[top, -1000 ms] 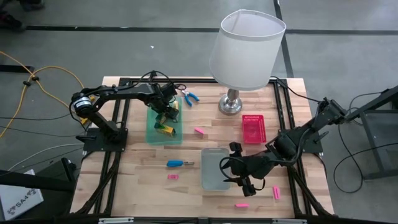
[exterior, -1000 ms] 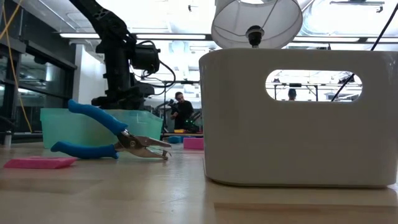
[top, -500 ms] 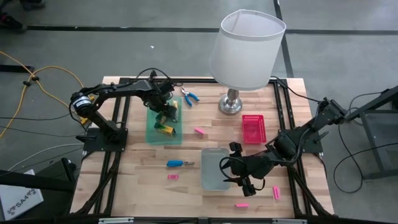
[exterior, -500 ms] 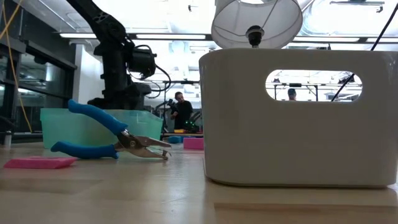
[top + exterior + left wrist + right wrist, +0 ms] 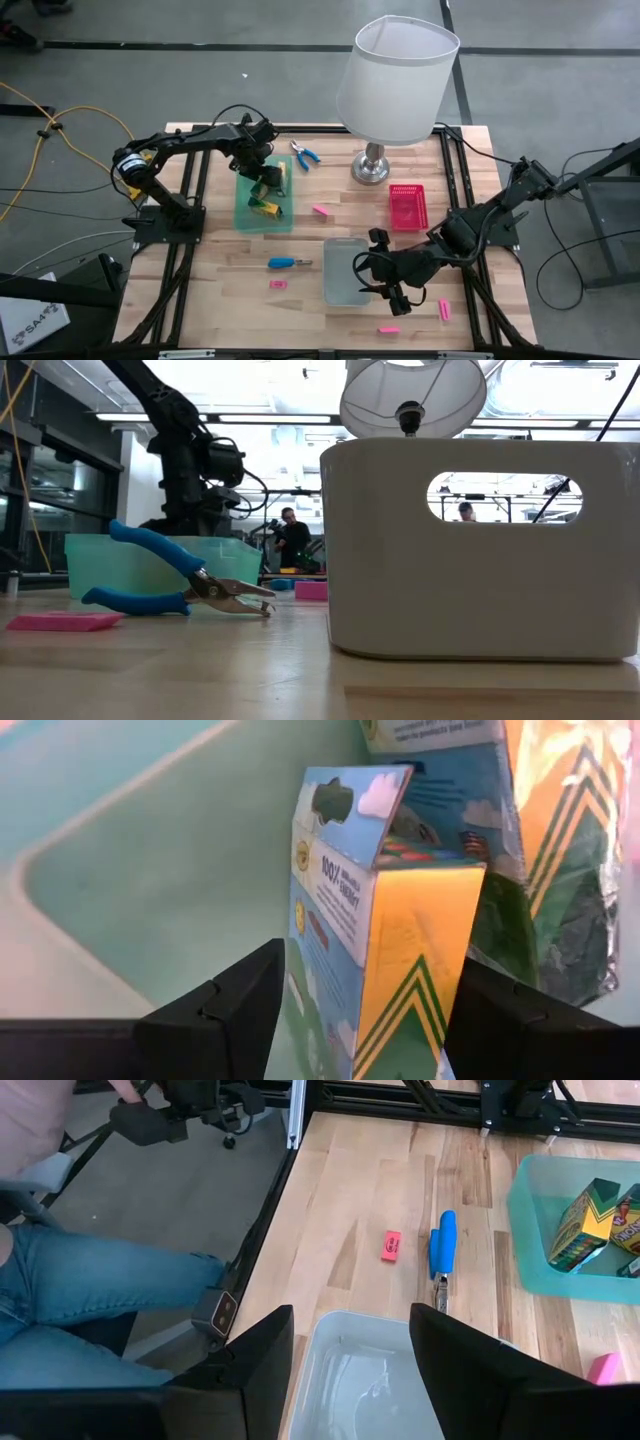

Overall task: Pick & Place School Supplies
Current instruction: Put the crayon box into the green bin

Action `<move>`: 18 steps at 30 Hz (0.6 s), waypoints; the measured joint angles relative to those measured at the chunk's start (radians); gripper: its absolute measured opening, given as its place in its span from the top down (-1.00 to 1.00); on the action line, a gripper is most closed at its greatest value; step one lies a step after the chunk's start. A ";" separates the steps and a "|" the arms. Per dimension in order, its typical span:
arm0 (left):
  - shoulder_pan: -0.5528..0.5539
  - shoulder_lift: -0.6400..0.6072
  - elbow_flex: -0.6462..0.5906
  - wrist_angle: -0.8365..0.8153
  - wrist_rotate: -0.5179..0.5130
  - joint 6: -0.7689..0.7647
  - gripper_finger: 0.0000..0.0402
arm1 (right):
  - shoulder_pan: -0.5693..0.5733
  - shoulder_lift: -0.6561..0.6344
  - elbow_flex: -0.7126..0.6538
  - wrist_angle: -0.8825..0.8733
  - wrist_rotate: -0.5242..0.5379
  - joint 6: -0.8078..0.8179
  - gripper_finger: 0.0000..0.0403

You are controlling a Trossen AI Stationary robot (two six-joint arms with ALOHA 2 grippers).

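The left gripper (image 5: 262, 178) hangs low over the green tray (image 5: 245, 208) toward the counter's (image 5: 225, 290) far left part, its fingers (image 5: 215, 1010) spread wide on either side of an upright yellow-and-green crayon box (image 5: 385, 950) without clamping it; a second crayon box (image 5: 267, 208) lies in the same tray nearer the front. The right gripper (image 5: 388, 288) waits over the grey tray's (image 5: 340, 280) right rim near the front edge, fingers (image 5: 250, 1355) wide and empty. Blue-handled pliers (image 5: 304, 153) lie near the far edge, between the green tray and the lamp (image 5: 395, 85). A blue-handled screwdriver (image 5: 287, 262) lies left of the grey tray, with a pink eraser (image 5: 278, 284) just in front of it. More pink erasers lie mid-counter (image 5: 321, 211) and near the front right corner (image 5: 443, 309), and the pink tray (image 5: 407, 206) sits right of centre
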State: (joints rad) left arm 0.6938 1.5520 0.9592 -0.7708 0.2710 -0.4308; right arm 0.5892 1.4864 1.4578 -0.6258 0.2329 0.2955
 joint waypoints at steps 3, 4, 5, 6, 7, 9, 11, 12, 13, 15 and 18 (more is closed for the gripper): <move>0.006 0.000 0.000 0.000 -0.010 0.012 -0.12 | 0.000 0.000 0.000 0.000 0.000 0.000 0.04; 0.006 0.000 0.000 0.000 -0.013 0.012 -0.12 | 0.000 0.000 0.000 0.000 0.000 -0.001 0.04; 0.006 0.000 0.000 0.000 -0.014 0.012 -0.12 | 0.000 0.000 0.000 0.000 0.000 -0.001 0.04; 0.006 0.000 0.000 0.000 -0.014 0.013 -0.12 | 0.000 0.000 0.000 0.000 0.000 -0.001 0.04; 0.006 0.000 0.000 0.000 -0.014 0.013 -0.12 | 0.000 0.000 0.000 0.000 0.000 -0.001 0.04; 0.005 -0.001 0.000 0.000 -0.013 0.013 -0.12 | 0.000 0.000 0.000 0.000 0.000 -0.001 0.04; 0.004 -0.011 0.001 -0.001 -0.015 0.013 -0.12 | 0.000 0.000 0.000 0.000 0.000 -0.001 0.04; 0.002 -0.017 0.003 0.000 -0.015 0.013 -0.12 | 0.000 0.000 0.000 0.000 0.000 -0.001 0.04; 0.001 -0.026 0.003 0.000 -0.017 0.014 -0.12 | 0.000 0.000 0.000 0.000 0.000 -0.001 0.04; -0.005 -0.048 0.008 -0.004 -0.027 0.016 -0.12 | 0.000 0.000 0.000 0.000 0.000 -0.003 0.04; -0.019 -0.087 0.019 0.000 -0.044 0.015 -0.12 | 0.000 0.000 0.000 0.000 0.000 -0.003 0.04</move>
State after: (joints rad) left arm 0.6745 1.4654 0.9779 -0.7710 0.2272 -0.4156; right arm 0.5892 1.4868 1.4578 -0.6254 0.2333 0.2920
